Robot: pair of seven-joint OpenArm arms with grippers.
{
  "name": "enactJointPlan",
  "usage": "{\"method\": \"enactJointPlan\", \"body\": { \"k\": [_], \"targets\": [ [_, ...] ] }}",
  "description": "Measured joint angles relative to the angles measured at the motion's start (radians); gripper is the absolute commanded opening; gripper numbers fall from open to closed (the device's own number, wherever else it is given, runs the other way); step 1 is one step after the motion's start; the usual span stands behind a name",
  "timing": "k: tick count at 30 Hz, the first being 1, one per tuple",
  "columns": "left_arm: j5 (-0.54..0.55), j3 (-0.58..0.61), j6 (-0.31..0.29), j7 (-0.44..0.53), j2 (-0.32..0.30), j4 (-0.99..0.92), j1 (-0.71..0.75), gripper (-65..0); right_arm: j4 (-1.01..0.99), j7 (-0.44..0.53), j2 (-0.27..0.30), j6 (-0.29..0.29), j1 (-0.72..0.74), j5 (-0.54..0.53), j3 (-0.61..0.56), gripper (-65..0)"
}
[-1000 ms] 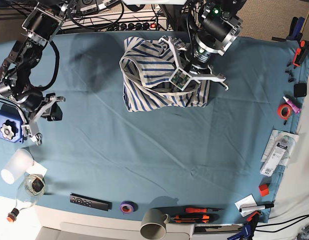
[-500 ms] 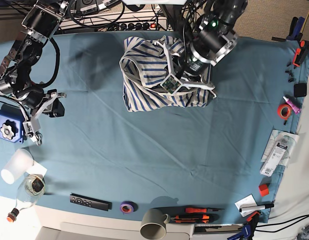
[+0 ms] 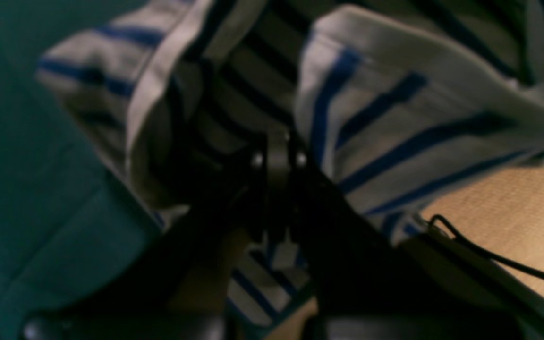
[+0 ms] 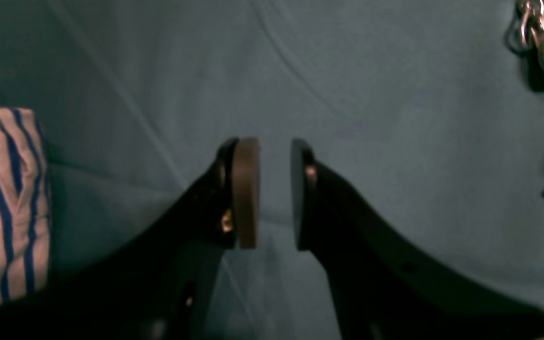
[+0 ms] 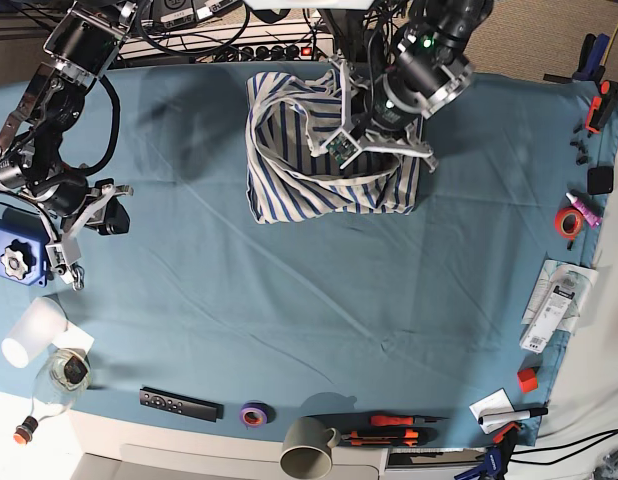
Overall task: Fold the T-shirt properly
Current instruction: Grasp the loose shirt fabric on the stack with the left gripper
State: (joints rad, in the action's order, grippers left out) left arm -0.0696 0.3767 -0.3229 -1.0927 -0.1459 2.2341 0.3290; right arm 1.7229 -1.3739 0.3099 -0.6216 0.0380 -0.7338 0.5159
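At the far centre of the teal cloth (image 5: 289, 290), your T-shirt (image 5: 289, 170) lies bunched in a rough block, with the left gripper (image 3: 276, 156) raised above its upper right part. Its jaws are pinched together w/ striped fabric folded around them. Your right gripper (image 4: 268, 193) hangs over bare cloth at the table's other side, jaws slightly apart, holding nothing, well clear of the shirt.
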Motion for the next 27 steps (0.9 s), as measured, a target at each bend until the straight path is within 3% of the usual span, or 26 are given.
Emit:
{"method": "enactJointPlan", "body": {
  "k": [10, 14, 19, 24, 27],
  "targets": [
    [-0.114, -0.001, 0.003, 0.009, -0.06, 0.103, 0.094, -65.0, 0.0, 0.02, 0.0, 0.0, 0.0, 0.0, 0.0, -52.5],
    [-0.103, 0.0, 0.035, 0.141, -0.056, 0.103, 0.063, -65.0, 0.0, 0.02, 0.0, 0.0, 0.0, 0.0, 0.0, -52.5],
    [0.02, 0.0, 0.037, 0.171, -0.053, 0.076, -0.011, -65.0, 0.0, 0.019, 0.0, 0.0, 0.0, 0.0, 0.0, -52.5],
    [0.071, 0.0, -0.014, 0.173, -0.054, 0.007, -0.03, -65.0, 0.0, 0.016, 0.0, 0.0, -0.002, 0.0, 0.0, -52.5],
    [0.086, 0.0, -0.015, 0.175, -0.053, -0.019, -0.047, -65.0, 0.0, 0.016, 0.0, 0.0, -0.002, 0.0, 0.0, -52.5]
  ]
}}
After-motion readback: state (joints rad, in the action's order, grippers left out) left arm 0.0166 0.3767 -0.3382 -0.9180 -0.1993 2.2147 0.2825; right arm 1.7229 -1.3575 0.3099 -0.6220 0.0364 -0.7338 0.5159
